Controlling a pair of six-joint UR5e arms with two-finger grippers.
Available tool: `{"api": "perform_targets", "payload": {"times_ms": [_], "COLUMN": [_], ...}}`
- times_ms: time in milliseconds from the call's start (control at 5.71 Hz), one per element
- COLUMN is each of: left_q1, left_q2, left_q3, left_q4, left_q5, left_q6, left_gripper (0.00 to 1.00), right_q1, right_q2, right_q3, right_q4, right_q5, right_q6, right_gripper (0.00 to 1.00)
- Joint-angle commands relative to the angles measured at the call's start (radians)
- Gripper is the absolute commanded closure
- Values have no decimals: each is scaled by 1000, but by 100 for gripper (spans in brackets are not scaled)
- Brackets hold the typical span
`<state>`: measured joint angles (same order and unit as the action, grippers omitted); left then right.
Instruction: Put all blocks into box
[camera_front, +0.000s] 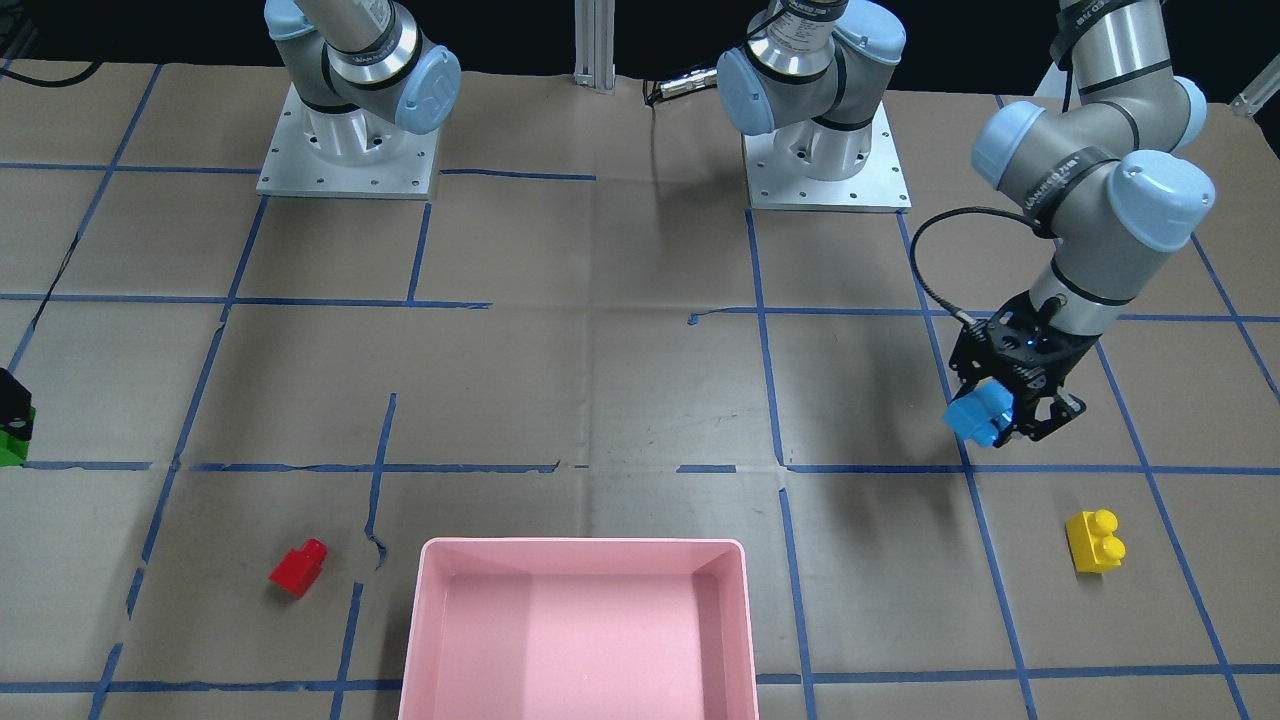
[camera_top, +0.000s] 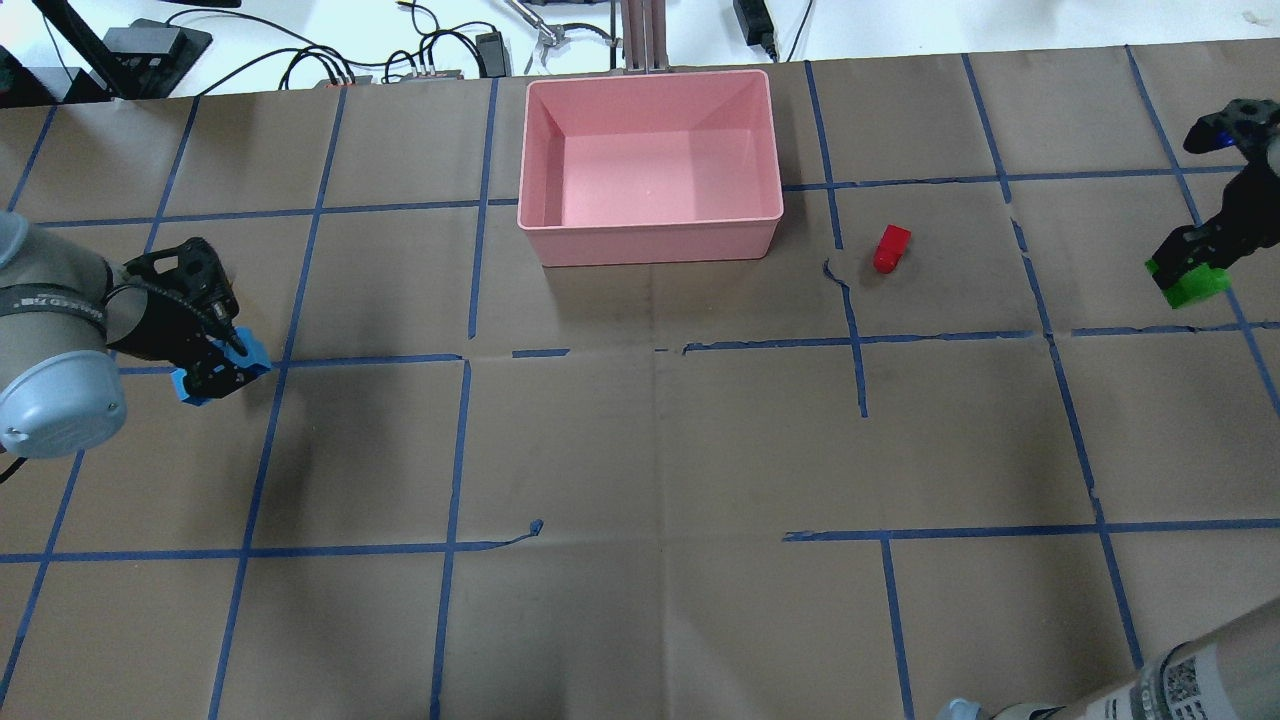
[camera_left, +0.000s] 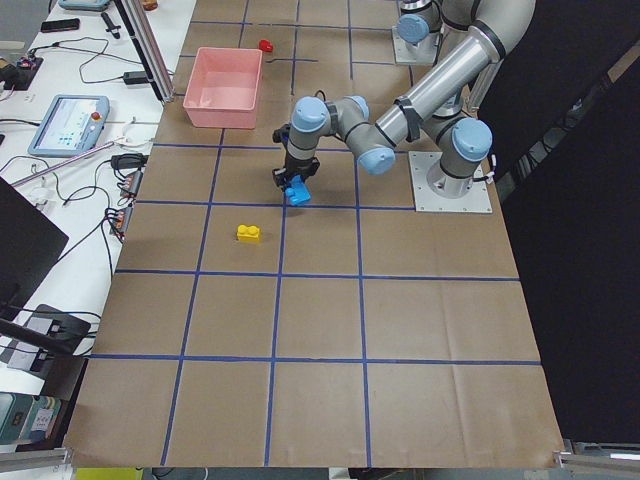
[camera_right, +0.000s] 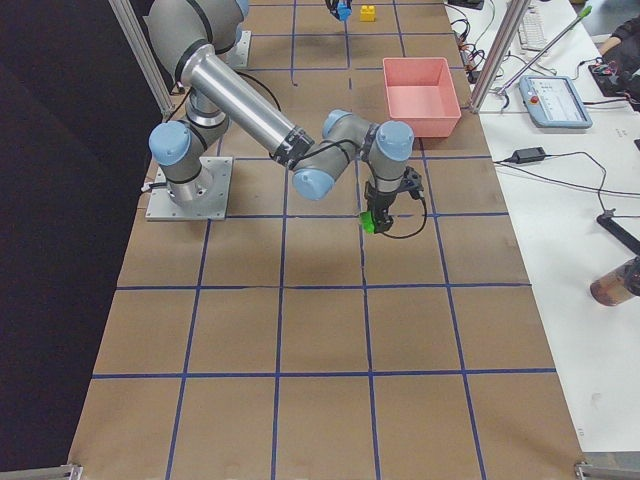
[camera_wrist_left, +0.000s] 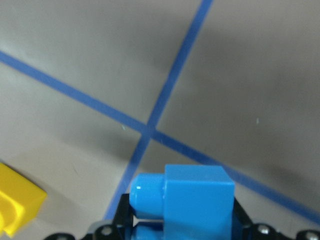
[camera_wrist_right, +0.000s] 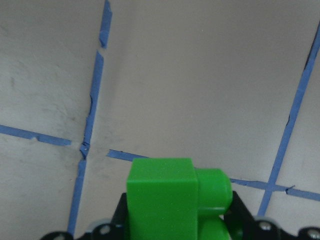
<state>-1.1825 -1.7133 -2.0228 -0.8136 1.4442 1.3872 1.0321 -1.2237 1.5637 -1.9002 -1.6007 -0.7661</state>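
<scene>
My left gripper (camera_front: 1005, 420) is shut on the blue block (camera_front: 978, 413) and holds it above the table at the robot's left; the block also shows in the overhead view (camera_top: 222, 371) and the left wrist view (camera_wrist_left: 187, 202). My right gripper (camera_top: 1190, 270) is shut on the green block (camera_top: 1188, 285), at the far right; it shows at the bottom of the right wrist view (camera_wrist_right: 172, 200). The yellow block (camera_front: 1095, 541) lies on the table near the left gripper. The red block (camera_front: 298, 568) lies beside the pink box (camera_front: 583, 625), which is empty.
Both arm bases (camera_front: 348, 150) stand at the robot's side of the brown paper table with blue tape lines (camera_front: 770, 380). Cables and devices (camera_top: 420, 60) lie beyond the table's far edge behind the box.
</scene>
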Motion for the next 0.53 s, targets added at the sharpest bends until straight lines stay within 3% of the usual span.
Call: {"api": "perform_targets", "payload": {"times_ms": [0,175,350], "left_q1": [-185,-295,-413], "left_q2": [-47,-119,-205], "left_q3": [239,360,475], "left_q4": [-210,-251,-272], "left_q5": [-1,10,98], "left_q6": [-336,-487,-607], "left_gripper": [100,100,99], "right_q1": [83,154,233], "right_q2": [-2,-3,-31], "right_q3": [-247,-295,-300], "right_q4": [331,408,441], "right_q5": [1,-1,-1], "right_q6": [147,265,401], "right_gripper": [73,73,73]}}
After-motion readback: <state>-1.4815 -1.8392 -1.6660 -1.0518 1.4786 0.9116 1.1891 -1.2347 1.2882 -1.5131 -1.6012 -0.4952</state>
